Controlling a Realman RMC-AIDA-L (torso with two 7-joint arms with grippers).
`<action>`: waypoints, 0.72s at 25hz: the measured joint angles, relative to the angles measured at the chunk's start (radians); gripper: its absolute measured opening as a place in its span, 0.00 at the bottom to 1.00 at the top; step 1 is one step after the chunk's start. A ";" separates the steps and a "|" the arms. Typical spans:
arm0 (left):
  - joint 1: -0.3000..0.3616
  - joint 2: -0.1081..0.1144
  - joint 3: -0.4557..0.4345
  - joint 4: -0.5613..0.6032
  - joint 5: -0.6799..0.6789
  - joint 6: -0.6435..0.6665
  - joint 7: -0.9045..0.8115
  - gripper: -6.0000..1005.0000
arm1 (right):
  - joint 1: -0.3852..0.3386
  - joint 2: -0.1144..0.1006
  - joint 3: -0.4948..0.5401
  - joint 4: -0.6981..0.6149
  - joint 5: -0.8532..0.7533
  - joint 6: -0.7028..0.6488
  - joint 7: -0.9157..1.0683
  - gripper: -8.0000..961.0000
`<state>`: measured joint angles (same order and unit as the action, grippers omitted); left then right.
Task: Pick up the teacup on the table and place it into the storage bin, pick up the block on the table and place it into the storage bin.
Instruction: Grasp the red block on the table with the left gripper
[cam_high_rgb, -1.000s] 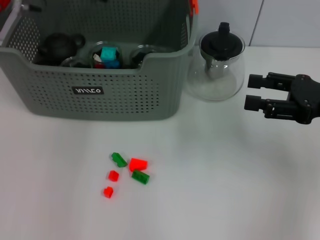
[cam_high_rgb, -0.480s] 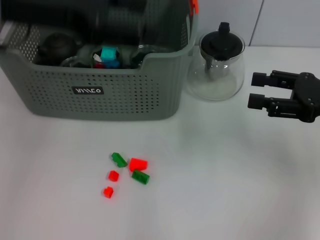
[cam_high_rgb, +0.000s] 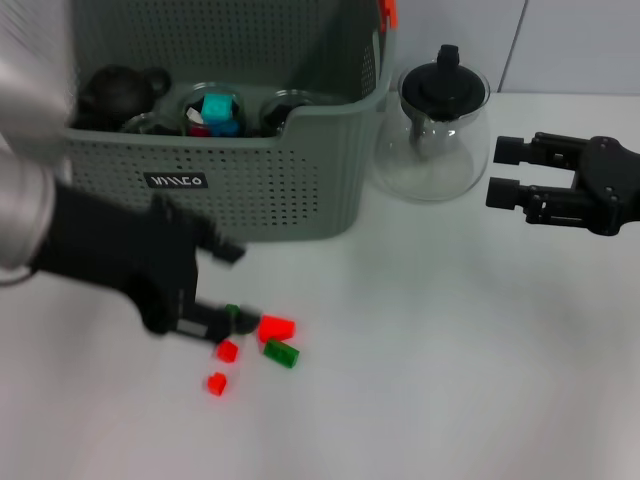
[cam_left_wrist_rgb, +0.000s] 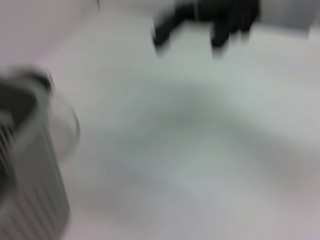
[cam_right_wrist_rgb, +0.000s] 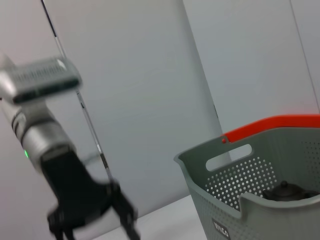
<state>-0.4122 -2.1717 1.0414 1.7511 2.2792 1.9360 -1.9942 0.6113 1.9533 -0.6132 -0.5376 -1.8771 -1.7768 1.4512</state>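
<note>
Overall: white table (cam_high_rgb: 450, 380), pale wall; one storage bin (cam_high_rgb: 300, 190), one glass teapot (cam_high_rgb: 435, 135), five blocks (cam_high_rgb: 277, 328); left gripper (cam_high_rgb: 215, 290) spread wide well above blocks, right gripper (cam_high_rgb: 505, 172) spread wide

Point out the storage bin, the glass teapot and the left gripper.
storage bin (cam_high_rgb: 260, 195), head view, front wall beside the label.
glass teapot (cam_high_rgb: 435, 160), head view, clear belly.
left gripper (cam_high_rgb: 222, 285), head view, between its fingertips.

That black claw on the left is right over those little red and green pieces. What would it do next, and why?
Probably settle lower and close on one block. The left gripper hangs open well above the cluster, nearest the green block and the bigger red block, all loose on the table. The storage bin waits right behind. The right gripper idles by the teapot.
</note>
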 joint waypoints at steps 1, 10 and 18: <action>-0.001 -0.001 0.033 -0.017 0.049 -0.002 -0.001 0.67 | 0.001 0.000 0.000 0.001 0.000 0.000 0.000 0.82; -0.067 -0.002 0.237 -0.250 0.308 -0.125 -0.136 0.67 | -0.003 0.004 0.003 0.007 0.002 0.004 0.000 0.82; -0.092 -0.004 0.403 -0.371 0.408 -0.294 -0.286 0.67 | -0.010 0.004 0.003 0.007 0.002 0.004 0.001 0.82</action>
<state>-0.5043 -2.1757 1.4445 1.3803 2.6875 1.6421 -2.2800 0.6017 1.9574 -0.6104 -0.5306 -1.8747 -1.7731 1.4524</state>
